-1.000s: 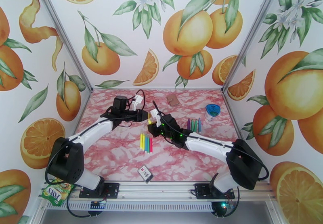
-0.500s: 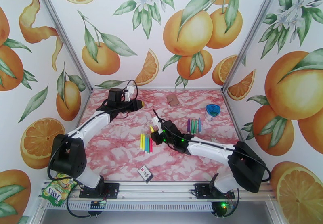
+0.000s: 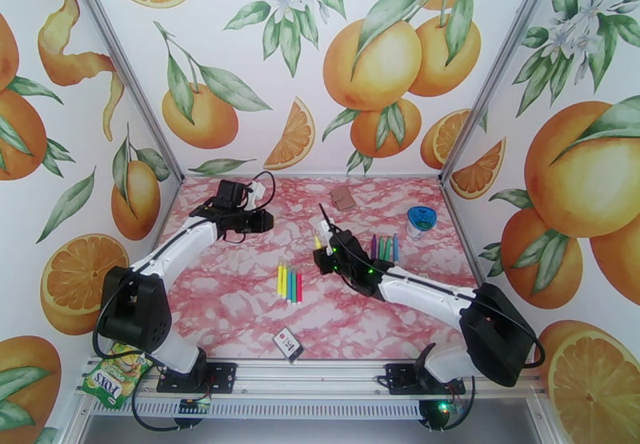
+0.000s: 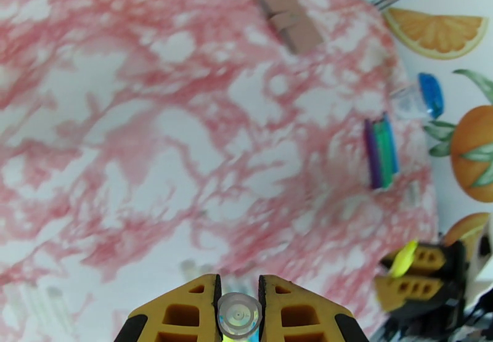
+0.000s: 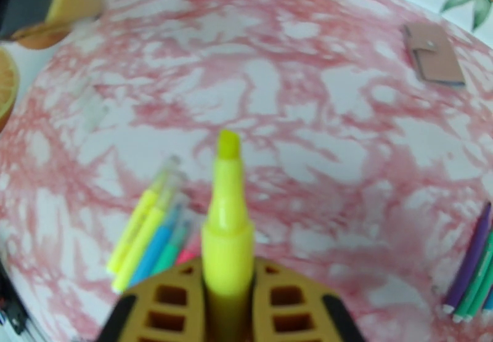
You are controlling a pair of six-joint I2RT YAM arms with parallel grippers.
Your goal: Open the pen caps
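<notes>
One cap (image 4: pixel 239 315), one marker (image 5: pixel 227 226), farther apart.

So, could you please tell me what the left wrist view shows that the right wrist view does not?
Left wrist, not right wrist: a clear pen cap, seen end-on, pinched in the left gripper, and the blue-lidded container.
Right wrist, not left wrist: a row of yellow, blue, green and pink markers lying beside the right gripper; the left wrist view has at most pale blurs there.
Both: the uncapped yellow marker held in the right gripper, the brown wallet, the purple, green and blue markers, and the pink marble table.
</notes>
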